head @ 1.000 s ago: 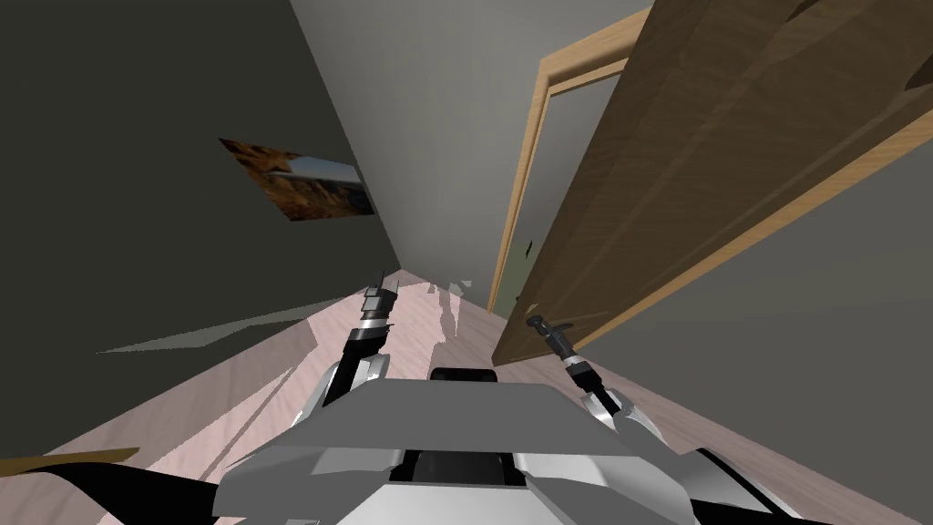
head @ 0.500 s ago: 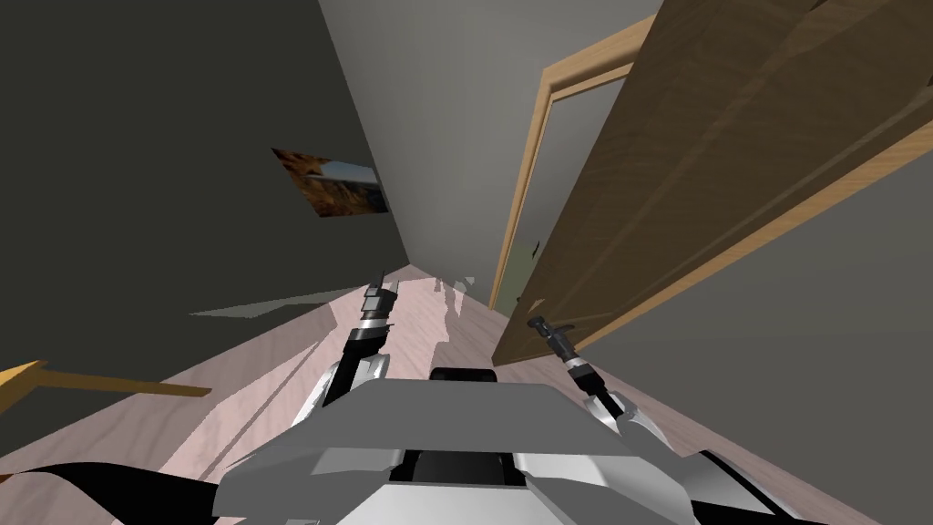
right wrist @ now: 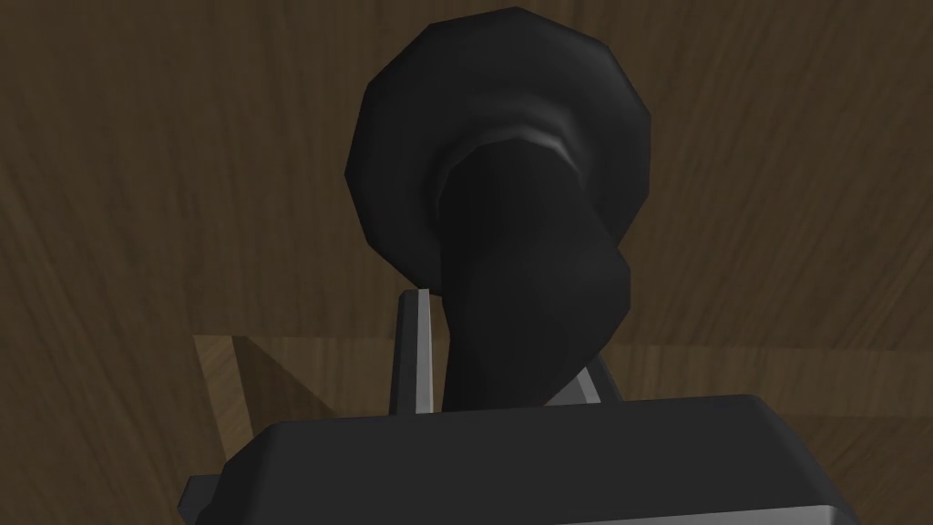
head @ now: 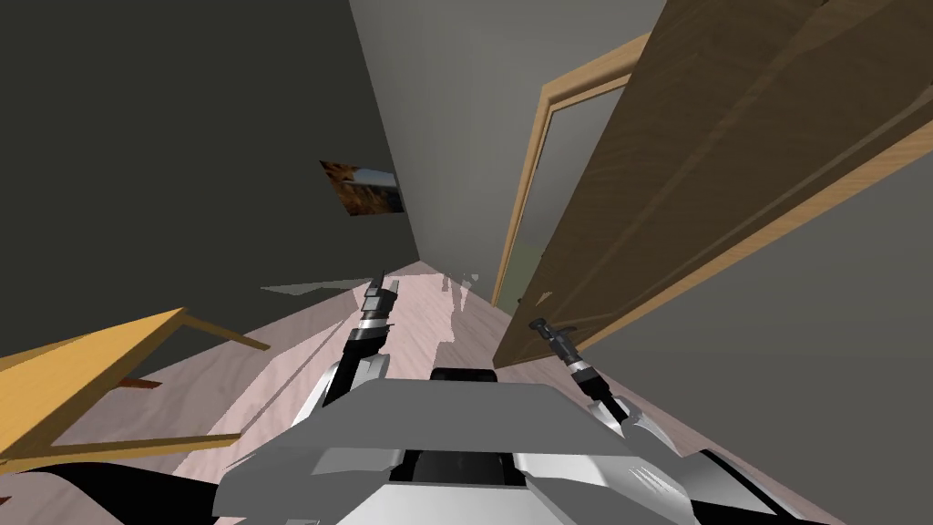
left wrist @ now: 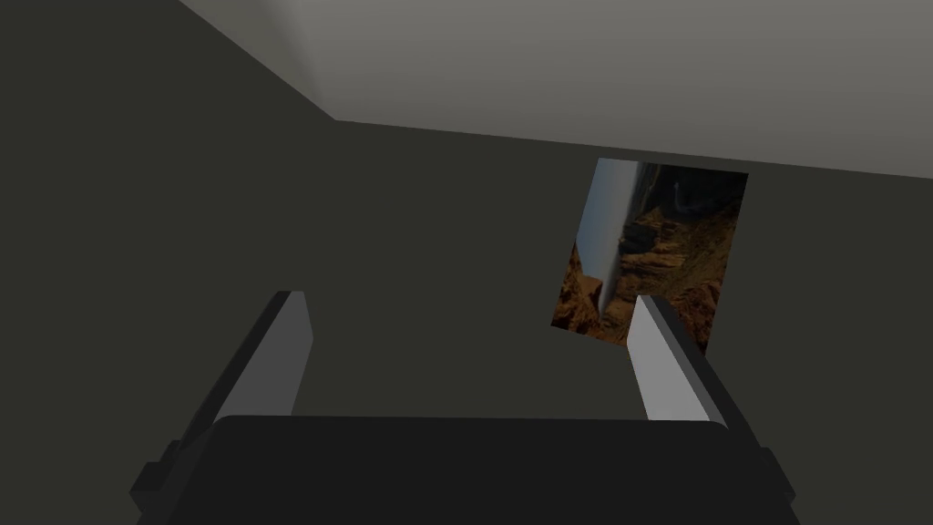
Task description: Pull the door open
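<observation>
**Head view.** My R claw (head: 539, 323) reaches fwd and right to the door (head: 692, 182). The door is a dark brown wood-grain leaf w/ a lighter edge strip, and it stands swung off its pale wood frame (head: 527, 173). A gap shows btwn leaf and frame, beyond the claw. The handle (head: 560, 327) is a small dark lever low on the leaf near its free edge, right at the claw tip. My L claw (head: 378, 290) is held out fwd over the pale plank floor (head: 410, 310), left of the R claw and well apart from the door. Further left, low down, a yellow wood frame (head: 82, 374) slants across. The dark wall (head: 182, 137) behind it carries a small picture (head: 364, 187).

**R wrist view.** R claw (right wrist: 506, 333) is closed on the handle (right wrist: 510, 210). The black lever runs from its round black rose down btwn my two fingers. One finger (right wrist: 419, 346) lies flat against the lever's side. The other is mostly hidden behind the lever, w/ only a sliver showing. The door (right wrist: 182, 182) lies close behind, brown grain, w/ a lighter strip just beside the claw body.

**L wrist view.** L claw (left wrist: 469, 301) is open, fingers (left wrist: 273, 365) spread wide, nothing btwn them.
</observation>
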### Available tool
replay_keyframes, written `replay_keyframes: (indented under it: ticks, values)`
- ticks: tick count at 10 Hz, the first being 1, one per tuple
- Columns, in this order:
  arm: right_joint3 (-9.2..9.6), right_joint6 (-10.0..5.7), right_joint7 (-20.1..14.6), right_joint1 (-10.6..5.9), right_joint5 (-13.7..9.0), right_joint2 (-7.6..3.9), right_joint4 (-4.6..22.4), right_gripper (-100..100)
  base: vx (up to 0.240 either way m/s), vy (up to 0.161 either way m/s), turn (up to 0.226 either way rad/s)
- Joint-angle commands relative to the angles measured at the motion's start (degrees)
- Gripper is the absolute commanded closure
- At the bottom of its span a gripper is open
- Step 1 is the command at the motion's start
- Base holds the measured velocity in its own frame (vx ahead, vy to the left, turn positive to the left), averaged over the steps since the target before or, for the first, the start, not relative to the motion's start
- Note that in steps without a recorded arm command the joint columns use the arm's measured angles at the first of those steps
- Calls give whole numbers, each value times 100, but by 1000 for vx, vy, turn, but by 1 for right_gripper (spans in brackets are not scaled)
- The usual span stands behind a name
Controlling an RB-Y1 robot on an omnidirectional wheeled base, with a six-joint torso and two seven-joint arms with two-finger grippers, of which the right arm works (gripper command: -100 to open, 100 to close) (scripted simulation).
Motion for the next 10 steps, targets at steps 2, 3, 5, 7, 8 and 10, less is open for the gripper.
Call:
replay_keyframes:
  ticks: [2,3,5,7,8,10]
  values:
    - [6,-92,-2,41,-14,-32,8,100,-203,-93,132]
    - [12,-126,-6,45,-17,-40,30,100,-171,-97,145]
    - [29,-109,-15,37,-4,-16,45,100,-85,-43,91]
    - [32,-134,-19,28,-2,-20,71,100,-202,-97,172]
    - [34,-149,-21,22,0,-22,87,100,-217,-95,152]
    - [39,-182,-27,9,3,-28,121,100,-200,-92,159]
